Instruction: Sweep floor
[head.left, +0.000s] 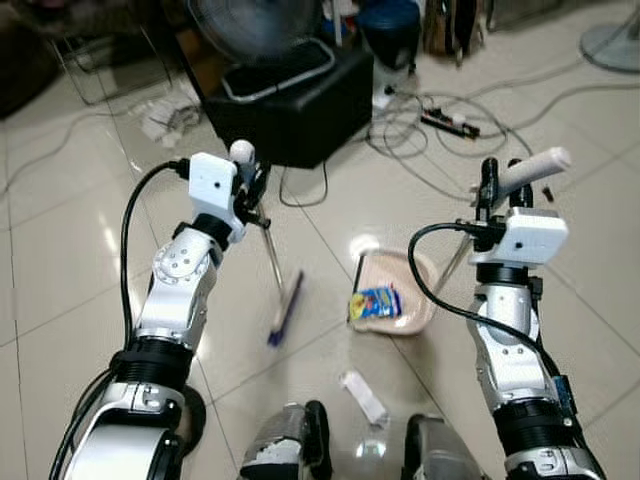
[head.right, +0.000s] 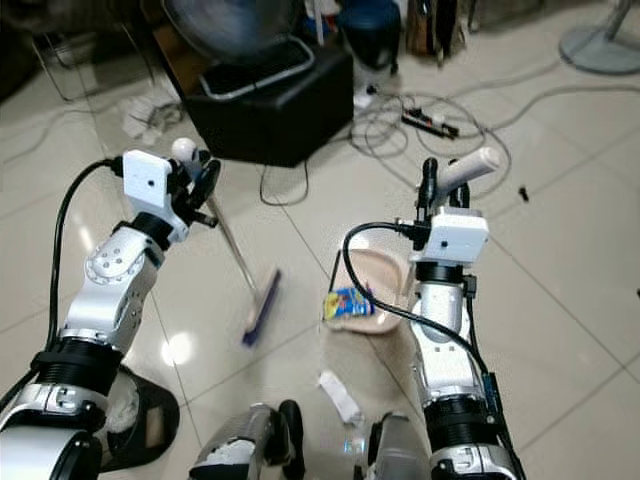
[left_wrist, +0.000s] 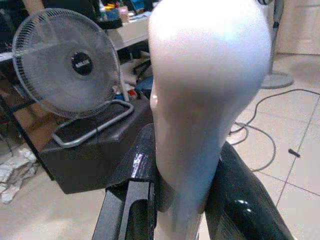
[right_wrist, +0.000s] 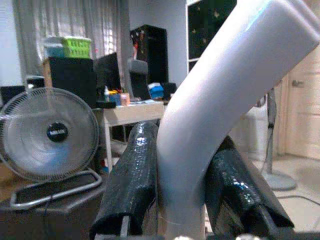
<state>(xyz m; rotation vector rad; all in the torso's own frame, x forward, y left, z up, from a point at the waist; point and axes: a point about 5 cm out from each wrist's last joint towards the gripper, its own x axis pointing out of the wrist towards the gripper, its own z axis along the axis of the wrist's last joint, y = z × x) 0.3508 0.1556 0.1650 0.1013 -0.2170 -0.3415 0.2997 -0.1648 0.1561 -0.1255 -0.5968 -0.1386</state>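
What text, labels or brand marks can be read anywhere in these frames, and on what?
None can be read with certainty.
Round grey desk fan: pale lettering on its dark hub badge, too blurred to read.
Blue and yellow snack wrapper lying in the beige dustpan: print too small to read.
Left gripper, shut on the white broom handle: a small pale mark on one black finger, illegible.

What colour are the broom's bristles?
Purple on the broom's bristles, clearest in the left eye view.
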